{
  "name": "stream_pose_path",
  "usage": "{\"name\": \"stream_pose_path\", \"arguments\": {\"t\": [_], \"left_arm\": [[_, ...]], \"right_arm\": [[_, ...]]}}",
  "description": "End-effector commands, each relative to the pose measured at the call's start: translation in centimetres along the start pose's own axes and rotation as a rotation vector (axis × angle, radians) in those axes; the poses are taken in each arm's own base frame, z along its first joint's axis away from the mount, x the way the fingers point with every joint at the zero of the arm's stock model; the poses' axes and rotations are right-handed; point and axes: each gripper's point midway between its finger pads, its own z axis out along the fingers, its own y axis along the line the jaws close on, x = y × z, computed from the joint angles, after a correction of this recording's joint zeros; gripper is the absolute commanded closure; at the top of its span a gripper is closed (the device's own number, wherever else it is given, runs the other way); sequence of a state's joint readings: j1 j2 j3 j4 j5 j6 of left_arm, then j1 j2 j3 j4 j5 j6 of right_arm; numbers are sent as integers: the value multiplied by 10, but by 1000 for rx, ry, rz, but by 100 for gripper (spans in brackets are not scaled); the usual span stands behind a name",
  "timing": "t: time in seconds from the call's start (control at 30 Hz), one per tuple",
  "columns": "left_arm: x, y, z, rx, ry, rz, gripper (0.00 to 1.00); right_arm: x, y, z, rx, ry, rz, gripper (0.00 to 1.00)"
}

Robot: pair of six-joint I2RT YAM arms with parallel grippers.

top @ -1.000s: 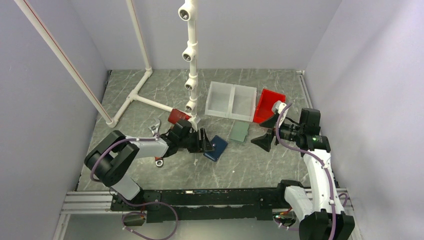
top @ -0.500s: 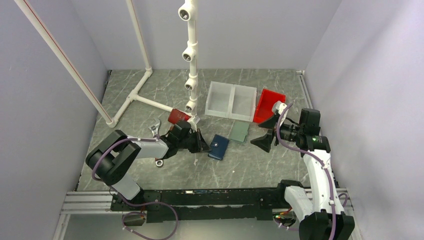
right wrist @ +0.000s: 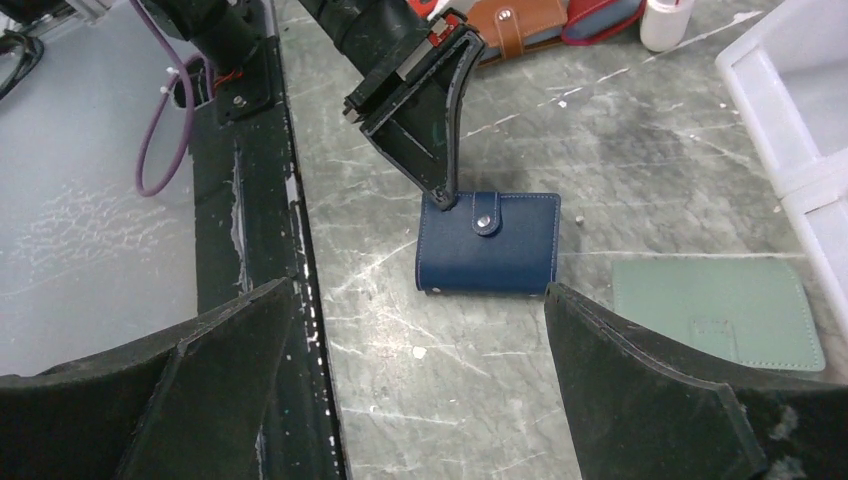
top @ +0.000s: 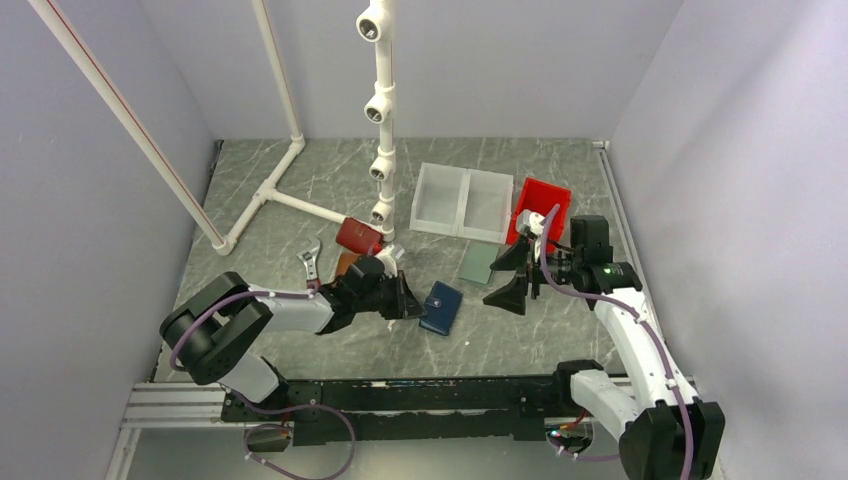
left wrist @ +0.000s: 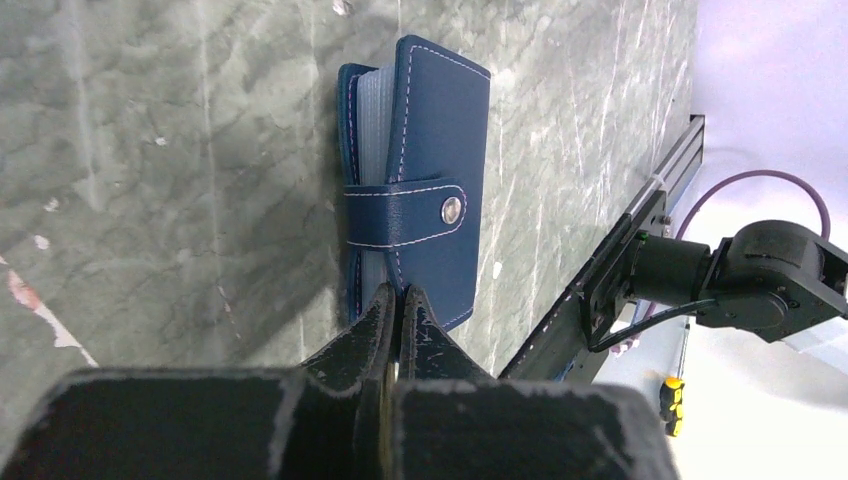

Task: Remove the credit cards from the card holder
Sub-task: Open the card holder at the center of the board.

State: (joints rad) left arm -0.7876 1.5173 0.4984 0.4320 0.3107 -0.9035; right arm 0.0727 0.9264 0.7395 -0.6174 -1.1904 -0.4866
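Marble table (top: 330, 180), card holder (top: 441, 306), green wallet (top: 478, 264)

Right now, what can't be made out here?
- Credit cards: none visible; the closed navy blue snap card holder would hide any, all views.
- Left pincer: shut at the holder's edge; whether it pinches anything, left wrist can't show.
- Brown leather wallet: cut by right wrist's top edge.

You had a navy blue folding leather card holder (left wrist: 430, 200), white-stitched with a silver snap stud (left wrist: 452, 209), on a grey-green marbled tabletop (top: 330, 180) veined white. Your flat fabric wallet (right wrist: 715, 310) was pale sage; the plastic bin (top: 545, 200), red.
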Motion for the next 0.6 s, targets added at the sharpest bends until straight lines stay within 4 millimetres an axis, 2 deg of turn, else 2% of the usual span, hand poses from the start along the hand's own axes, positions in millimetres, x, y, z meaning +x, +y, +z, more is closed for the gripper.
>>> {"name": "stream_pose_path", "arguments": {"t": [0.0,0.17,0.4,0.57], "left_arm": [[0,-10,1,29,-26,56,100],[2,-6,2,-12,-14,101,100],[6,-2,1,-56,-1,76,100],[-1,0,-11,-135,-32,69,74]], "right_arm": [[-9,0,1,-27,-8,-31,1],[-3,-4,3,-47,32,6,1],[1,-6,7,-70,76,17,1],[2,-9,8,-39,84,-15,1]]}}
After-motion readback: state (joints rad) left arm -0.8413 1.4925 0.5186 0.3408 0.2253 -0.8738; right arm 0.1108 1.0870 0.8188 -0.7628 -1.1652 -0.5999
